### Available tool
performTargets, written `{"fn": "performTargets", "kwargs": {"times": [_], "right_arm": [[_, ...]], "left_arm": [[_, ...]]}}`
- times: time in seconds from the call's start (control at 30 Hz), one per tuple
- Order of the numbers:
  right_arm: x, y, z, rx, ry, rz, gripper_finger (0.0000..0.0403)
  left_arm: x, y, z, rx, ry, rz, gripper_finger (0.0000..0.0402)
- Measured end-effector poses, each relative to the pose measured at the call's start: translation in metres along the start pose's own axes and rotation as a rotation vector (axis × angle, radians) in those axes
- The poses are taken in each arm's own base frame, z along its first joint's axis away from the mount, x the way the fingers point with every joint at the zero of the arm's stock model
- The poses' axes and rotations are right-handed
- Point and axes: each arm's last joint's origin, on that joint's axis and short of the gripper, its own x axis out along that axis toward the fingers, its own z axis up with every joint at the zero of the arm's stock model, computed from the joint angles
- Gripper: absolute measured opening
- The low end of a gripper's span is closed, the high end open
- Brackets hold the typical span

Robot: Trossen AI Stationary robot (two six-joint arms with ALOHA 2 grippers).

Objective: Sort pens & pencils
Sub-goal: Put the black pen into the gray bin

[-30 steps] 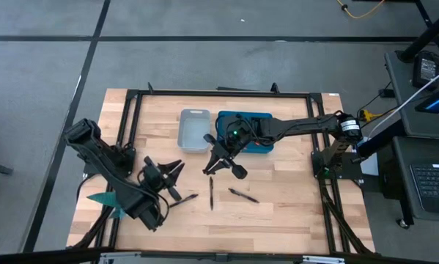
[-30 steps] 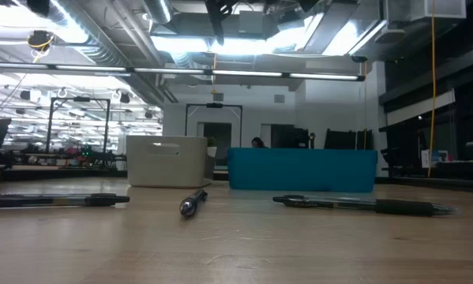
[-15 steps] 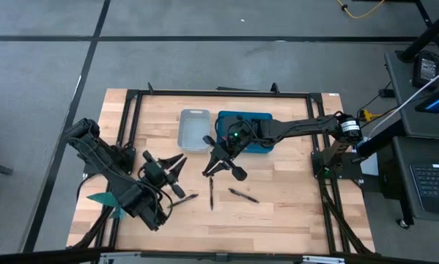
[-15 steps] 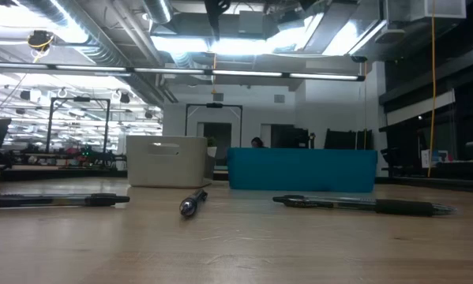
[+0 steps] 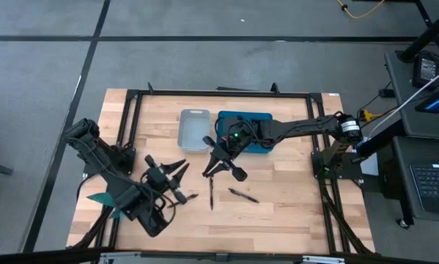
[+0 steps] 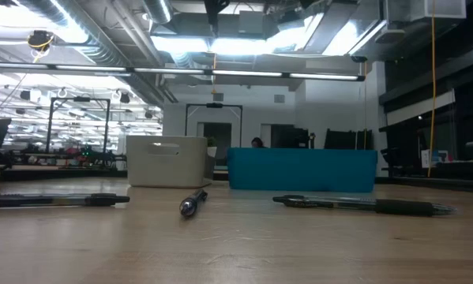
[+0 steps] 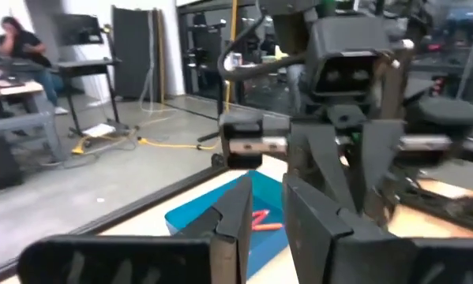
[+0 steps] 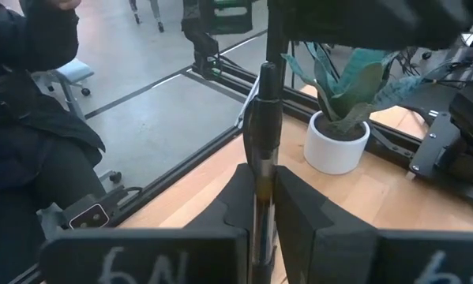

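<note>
High view, table (image 5: pixel 292 213): a pale wooden top in a black frame carries the whole sorting job, with the bins at the back edge and the loose writing tools towards the front.
Teal bin (image 5: pixel 257 147): stands at the back centre, just beside the white one; it reads as one of the two sorting targets, and which kind it takes I cannot tell.
White bin (image 5: pixel 193 130): touching or almost touching the teal bin on its left side, so both drop-offs sit within either arm's reach.
Right arm: stretches from its base on the right across the teal bin, probably because it is carrying its catch to a bin.
Right gripper (image 5: pixel 220 163): hovers near the front corners of the two bins; its fingers (image 8: pixel 299 209) are pinched narrow on a dark pen (image 8: pixel 262 134), which stands upright between them in the right wrist view.
Left gripper (image 5: pixel 176 174): hangs over the front left of the table, near the leftmost pen; its fingers (image 7: pixel 315 217) stand slightly apart with nothing between them, likely ready for a pick.
Loose pens: three dark ones lie on the wood, apart from one another: one by the left gripper (image 5: pixel 187 196), one end-on in the middle (image 6: pixel 193 202), one to the right (image 5: pixel 243 194). All are not yet sorted.
Potted plant (image 8: pixel 336 134): a small white pot, seen best from the right wrist; no part in the task.
</note>
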Motion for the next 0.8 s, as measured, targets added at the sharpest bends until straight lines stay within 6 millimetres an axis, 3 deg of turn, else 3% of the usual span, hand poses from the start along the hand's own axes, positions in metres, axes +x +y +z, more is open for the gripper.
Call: {"fn": "performTargets", "kwargs": {"times": [0.3, 0.37, 0.47, 0.6, 0.8], "right_arm": [[0.0, 0.0, -0.001, 0.008, 0.005, 0.002, 0.0034], [0.0, 0.0, -0.001, 0.018, 0.006, 0.002, 0.0034], [0.0, 0.001, -0.001, 0.031, 0.001, 0.022, 0.0034], [-0.002, 0.0, -0.001, 0.038, -0.002, 0.039, 0.0034], [-0.002, -0.001, -0.001, 0.036, -0.004, 0.037, 0.0034]], "left_arm": [[0.064, -0.01, 0.004, 0.045, 0.133, 0.131, 0.0063], [0.07, -0.01, 0.005, 0.09, 0.141, 0.137, 0.0063], [0.062, -0.007, 0.01, 0.138, 0.127, 0.129, 0.0063], [0.041, 0.007, 0.023, 0.069, 0.101, 0.097, 0.0063], [0.025, 0.018, 0.021, 0.043, 0.13, 0.061, 0.0063]]}}
